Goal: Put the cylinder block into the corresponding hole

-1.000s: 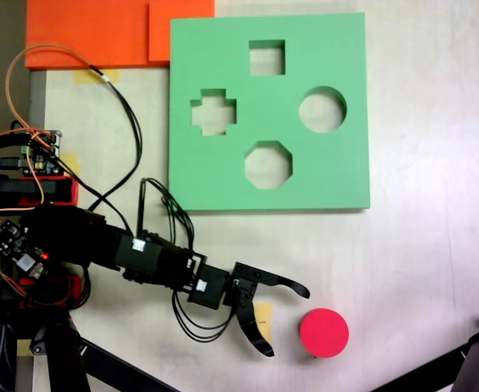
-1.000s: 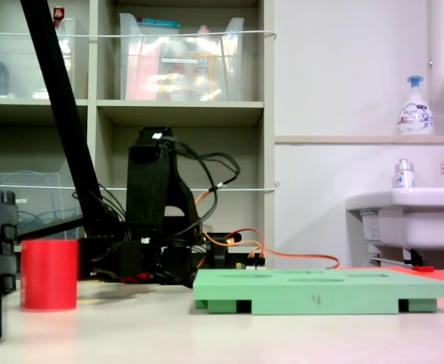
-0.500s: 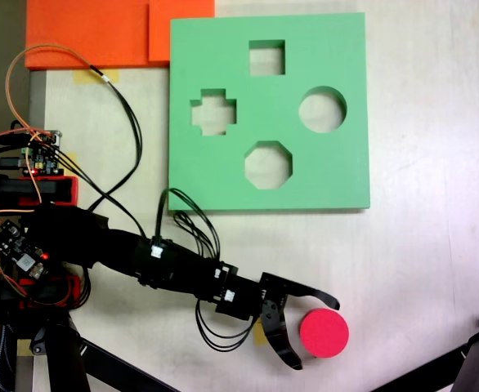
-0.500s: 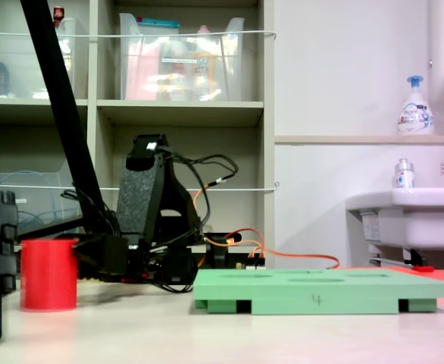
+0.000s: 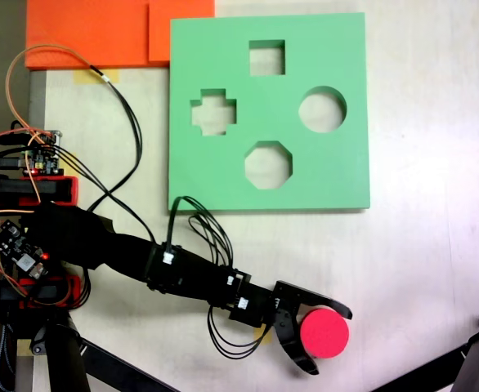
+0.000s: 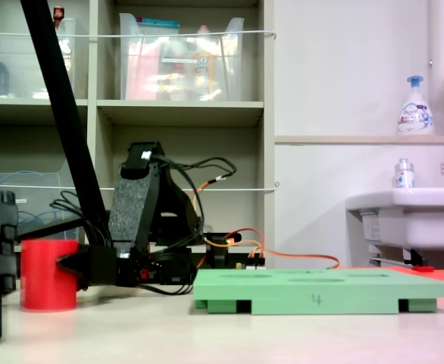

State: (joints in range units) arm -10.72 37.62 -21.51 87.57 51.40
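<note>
The red cylinder block (image 5: pixel 324 333) stands upright on the table near the front edge, well below the green foam board (image 5: pixel 223 175). The board's round hole (image 5: pixel 322 109) is on its right side in the top-down fixed view. My gripper (image 5: pixel 332 343) is open, with one black finger along the top of the cylinder and the other curving under its left side. From the side fixed view, the cylinder block (image 6: pixel 46 274) sits at the left, the gripper (image 6: pixel 69 265) reaches its right side, and the board (image 6: pixel 320 292) lies flat to the right.
Orange foam pieces (image 5: pixel 92 33) lie at the top left. A circuit board with wires (image 5: pixel 35 155) sits by the arm's base. A black stand leg (image 5: pixel 476 359) crosses the bottom right corner. The board also has square, cross and octagonal cutouts.
The arm has stretched out to the right and down in the top-down view, bringing the open jaws from left of the cylinder to either side of it. The cylinder has not moved.
</note>
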